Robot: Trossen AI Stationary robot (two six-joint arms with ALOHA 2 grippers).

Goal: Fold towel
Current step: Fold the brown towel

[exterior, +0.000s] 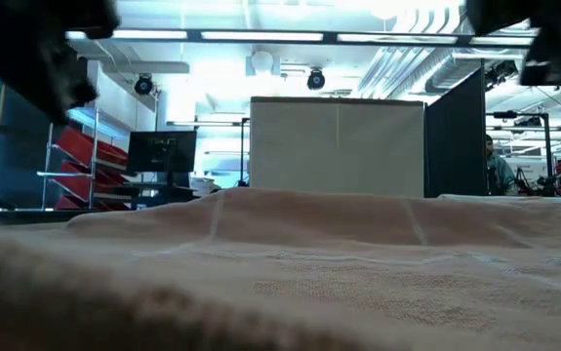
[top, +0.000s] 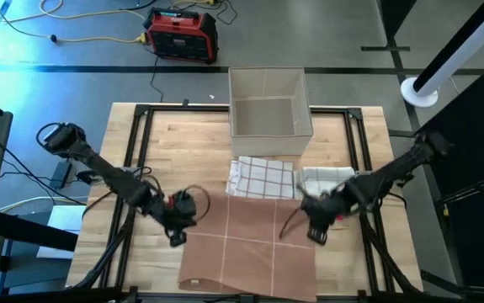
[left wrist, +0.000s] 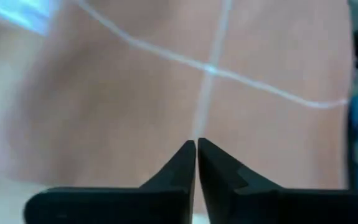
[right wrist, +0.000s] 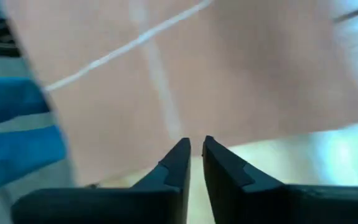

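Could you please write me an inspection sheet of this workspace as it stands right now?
Surface: wooden table, black frame.
Job's things: brown towel spread flat, near edge overhanging.
Clutter: checked cloth, pale cloth, open box.
Grippers: left gripper at the towel's left edge, right gripper at its right edge; fingers nearly together.
Cables: yellow cable on the floor.
Surroundings: red case; monitor.

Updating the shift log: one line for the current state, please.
towel: brown, spread flat | left gripper: shut, at left edge | right gripper: nearly shut, at right edge | fold: not started
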